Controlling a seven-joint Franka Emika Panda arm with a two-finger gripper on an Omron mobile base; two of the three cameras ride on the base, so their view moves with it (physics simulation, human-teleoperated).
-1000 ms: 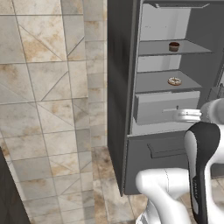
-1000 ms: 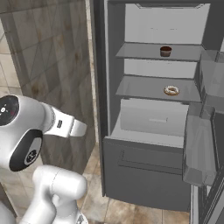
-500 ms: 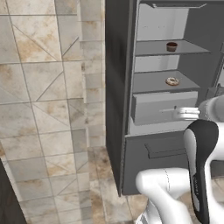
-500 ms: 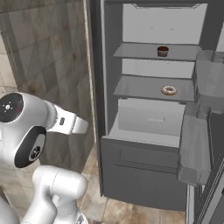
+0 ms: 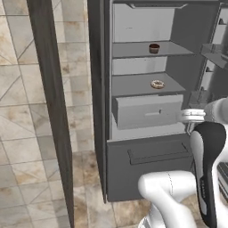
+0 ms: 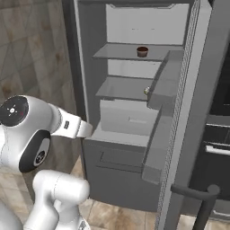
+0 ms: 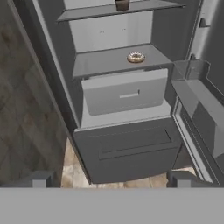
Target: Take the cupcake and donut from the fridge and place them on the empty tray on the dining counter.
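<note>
Donut point(image 7: 136, 57) sits on the open fridge's point(image 5: 147, 169) middle shelf, cupcake point(image 5: 154, 48) one shelf higher, both well beyond and above the gripper point(image 7: 109, 177), whose empty jaws stand wide apart.

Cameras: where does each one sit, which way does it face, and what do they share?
Left base view: behind the arm's left, facing the open fridge; white arm at lower right.
Right base view: behind its right, same fridge past its door; arm at lower left.
Hand view: on the hand, facing the shelves; dark fingertips at the bottom.
Shared: cupcake above donut.
</note>
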